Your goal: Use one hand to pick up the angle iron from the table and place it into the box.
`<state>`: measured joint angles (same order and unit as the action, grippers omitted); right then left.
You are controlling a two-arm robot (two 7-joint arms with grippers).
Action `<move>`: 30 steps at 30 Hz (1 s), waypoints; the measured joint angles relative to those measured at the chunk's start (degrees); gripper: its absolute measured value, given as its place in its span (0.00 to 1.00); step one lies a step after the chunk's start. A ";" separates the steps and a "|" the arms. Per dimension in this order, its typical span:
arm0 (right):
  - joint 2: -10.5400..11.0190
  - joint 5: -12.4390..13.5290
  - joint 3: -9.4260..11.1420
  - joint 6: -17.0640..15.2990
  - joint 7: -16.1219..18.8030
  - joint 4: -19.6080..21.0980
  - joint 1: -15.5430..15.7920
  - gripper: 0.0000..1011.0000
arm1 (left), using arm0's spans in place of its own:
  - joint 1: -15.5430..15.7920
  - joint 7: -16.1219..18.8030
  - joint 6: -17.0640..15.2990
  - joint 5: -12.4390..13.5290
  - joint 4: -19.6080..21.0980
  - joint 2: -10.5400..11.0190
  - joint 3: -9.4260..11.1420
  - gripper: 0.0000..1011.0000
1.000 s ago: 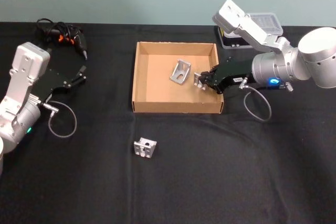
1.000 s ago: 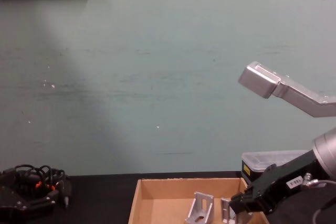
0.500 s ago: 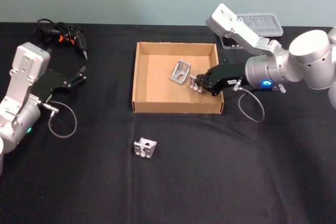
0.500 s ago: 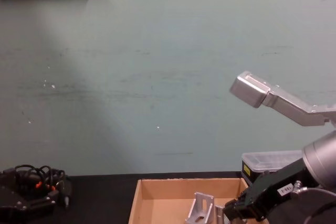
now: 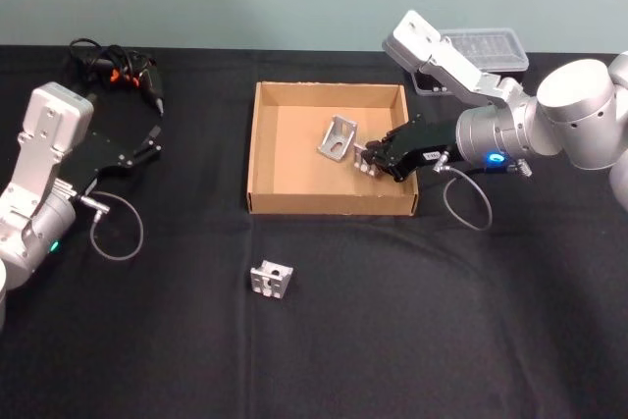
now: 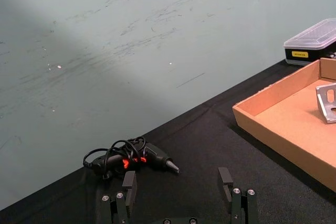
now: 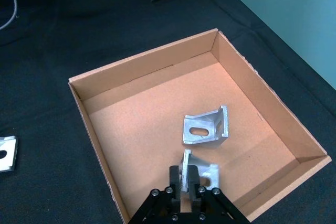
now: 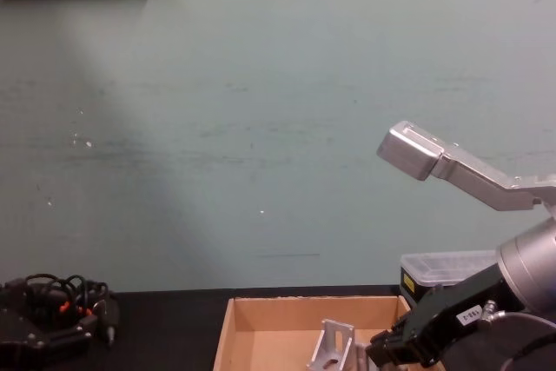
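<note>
Head view: a tan cardboard box (image 5: 329,204) with low walls and no lid sits on the black surface (image 5: 442,321). The right gripper (image 5: 373,156) reaches in over its right wall, jaws clenched on an angle iron (image 5: 365,162) over the right part of the box floor. A second angle iron (image 5: 339,136) lies in the box just beside it, toward the middle. A third angle iron (image 5: 271,280) lies on the surface in front of the box, apart from it. A black case with a clear lid (image 5: 481,46) stands behind the box's far right corner. The left gripper (image 5: 152,139) is parked well to the left, near a black hand tool with a bundled cable (image 5: 123,71).

Left wrist view: the left gripper (image 6: 177,182) has its jaws spread wide with nothing between them, above bare surface. The hand tool (image 6: 139,157) lies beyond it. The box (image 6: 273,129) shows with the second angle iron (image 6: 327,103) inside, and the case (image 6: 312,43) behind it.

Right wrist view: the right gripper (image 7: 188,179) grips the held angle iron (image 7: 207,172) by one upright flange. Whether it touches the box (image 7: 142,66) floor I cannot tell. The second angle iron (image 7: 206,127) rests on the floor just beyond, apart from it. The third angle iron (image 7: 5,153) is outside on the surface.

Chest view: the right gripper (image 8: 382,355) dips inside the box (image 8: 304,310) beside the second angle iron (image 8: 333,345).
</note>
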<state>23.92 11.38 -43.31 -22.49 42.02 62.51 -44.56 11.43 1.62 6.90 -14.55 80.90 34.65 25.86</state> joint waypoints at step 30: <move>0.17 0.18 0.01 -0.10 -0.04 0.29 0.10 0.97 | 0.00 0.00 0.00 0.00 0.00 0.00 0.00 1.00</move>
<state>24.09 11.56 -43.30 -22.60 41.98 62.79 -44.46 11.43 1.62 6.91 -14.55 80.90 34.65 25.86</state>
